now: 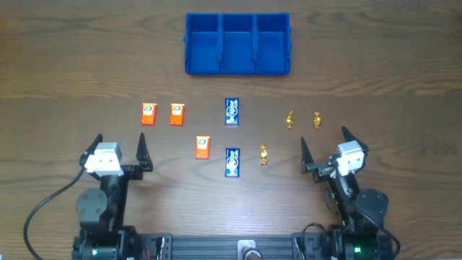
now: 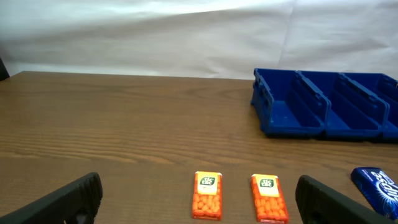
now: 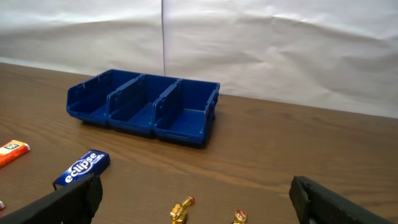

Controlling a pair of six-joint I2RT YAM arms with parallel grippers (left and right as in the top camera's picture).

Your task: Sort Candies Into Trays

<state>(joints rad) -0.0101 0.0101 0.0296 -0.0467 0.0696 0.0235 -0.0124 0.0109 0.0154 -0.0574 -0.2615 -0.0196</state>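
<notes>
Top view first: the blue tray (image 1: 238, 71) sits at twelve o'clock on the bench (image 1: 72, 72), and all three compartments look bare. Below it lies the whole spread. There are three orange boxes (image 1: 149, 114) (image 1: 177, 114) (image 1: 203, 146) towards nine o'clock, two blue packs (image 1: 232, 112) (image 1: 232, 162) dead centre, and three gold sweets (image 1: 290, 119) (image 1: 316, 119) (image 1: 264, 154) towards three. The left gripper (image 1: 120, 137) waits at seven o'clock and the right gripper (image 1: 323, 137) at five, both spread wide with nothing between them.

Left wrist view: two orange boxes lie flat just beyond the parted fingers (image 2: 68, 199), with the tray well off behind.

Right wrist view: two gold sweets sit close ahead of that arm's parted fingers (image 3: 62, 205), a blue pack lies to one side, and the tray is further back.

Nothing is sorted yet, so I'd call this the first pick. To do it well, each arm should work its own side, left on orange and right on gold. Close across a box's narrow width, come down square, lift clear of the tray wall, and keep one kind to a compartment. The sweets are small and may slip, so centre carefully.
</notes>
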